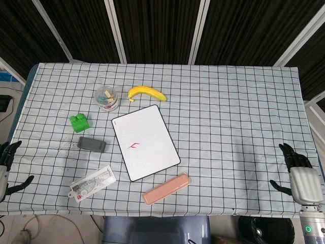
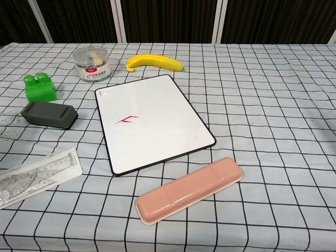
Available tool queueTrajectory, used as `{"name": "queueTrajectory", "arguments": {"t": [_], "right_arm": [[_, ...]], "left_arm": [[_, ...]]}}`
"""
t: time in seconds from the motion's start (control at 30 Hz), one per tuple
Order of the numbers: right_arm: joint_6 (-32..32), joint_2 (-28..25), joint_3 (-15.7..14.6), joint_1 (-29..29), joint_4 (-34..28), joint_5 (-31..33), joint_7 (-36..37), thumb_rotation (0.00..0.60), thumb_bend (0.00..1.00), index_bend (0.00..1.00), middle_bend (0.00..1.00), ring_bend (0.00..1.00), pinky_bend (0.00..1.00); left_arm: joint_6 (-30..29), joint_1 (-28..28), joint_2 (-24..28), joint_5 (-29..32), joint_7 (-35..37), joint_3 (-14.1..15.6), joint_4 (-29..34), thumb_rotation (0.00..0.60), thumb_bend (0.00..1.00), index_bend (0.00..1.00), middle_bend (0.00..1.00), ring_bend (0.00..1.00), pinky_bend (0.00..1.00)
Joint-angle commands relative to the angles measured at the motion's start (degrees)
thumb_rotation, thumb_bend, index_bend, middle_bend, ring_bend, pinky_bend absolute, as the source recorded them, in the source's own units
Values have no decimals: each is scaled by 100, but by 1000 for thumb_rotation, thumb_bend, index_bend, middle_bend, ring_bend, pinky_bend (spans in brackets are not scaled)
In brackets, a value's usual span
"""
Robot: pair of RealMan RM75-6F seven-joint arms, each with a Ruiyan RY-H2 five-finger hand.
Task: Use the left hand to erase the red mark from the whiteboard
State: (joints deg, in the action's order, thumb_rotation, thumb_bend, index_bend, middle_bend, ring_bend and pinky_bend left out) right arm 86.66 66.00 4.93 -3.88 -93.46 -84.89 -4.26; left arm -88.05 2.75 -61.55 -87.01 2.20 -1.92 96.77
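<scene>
My left hand sits at the far left edge of the surface, fingers spread and holding nothing, well apart from everything I need. Moving right, a ruler pack lies near the front edge, a green block sits further back, and between them is the grey eraser, just left of the whiteboard. The red mark is on the board's left half, near the middle. Behind the board are a jar and a banana; in front of it lies a pink case. My right hand rests open and empty at the far right edge. The risks I see: the eraser is low and flat, so my fingers could skid it into the board or clip the block; and wiping may push the unanchored board across the cloth instead of clearing the mark.
</scene>
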Motion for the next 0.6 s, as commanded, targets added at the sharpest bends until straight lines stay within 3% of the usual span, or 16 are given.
{"name": "queueTrajectory", "arguments": {"t": [0.03, 0.6], "right_arm": [[-2, -3, -2, 1, -2, -1, -4, 600, 39, 64, 114, 210, 212], [-51, -20, 0, -5, -22, 39, -8, 600, 38, 64, 114, 211, 212]], "left_arm": [[-7, -5, 9, 5, -13, -3, 10, 600, 160, 0, 103, 0, 42], [3, -30, 18, 26, -158, 16, 63, 600, 160, 0, 106, 0, 43]]}}
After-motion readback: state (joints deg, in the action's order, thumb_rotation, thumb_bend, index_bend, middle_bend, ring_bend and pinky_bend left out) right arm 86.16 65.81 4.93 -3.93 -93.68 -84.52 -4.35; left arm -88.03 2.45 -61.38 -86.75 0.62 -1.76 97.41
